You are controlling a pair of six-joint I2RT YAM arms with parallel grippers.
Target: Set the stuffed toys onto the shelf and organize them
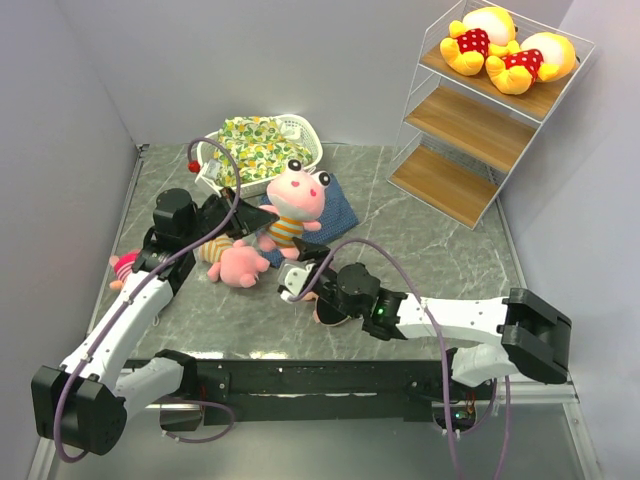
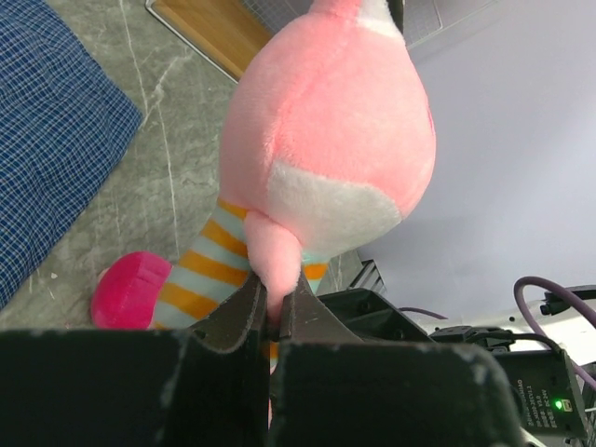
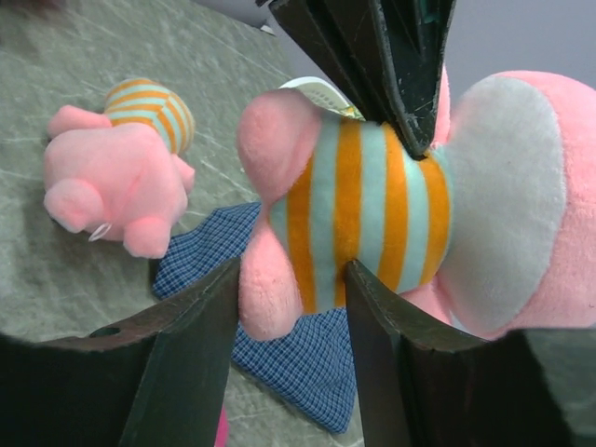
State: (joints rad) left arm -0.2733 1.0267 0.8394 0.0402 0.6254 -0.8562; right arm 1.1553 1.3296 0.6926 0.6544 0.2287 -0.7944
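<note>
My left gripper holds a pink striped frog up above the table. It is shut on one thin pink limb of the frog. My right gripper comes in from below. Its jaws stand open on either side of the frog's pink leg and striped belly, with the right gripper close against both. A piglet lies on the table. Two yellow bears lie on the top board of the shelf. A pink-hatted doll lies at the far left.
A white basket with a floral cloth bundle stands at the back. A blue checked cloth lies under the lifted frog. The shelf's two lower boards are bare. Grey walls close in the sides.
</note>
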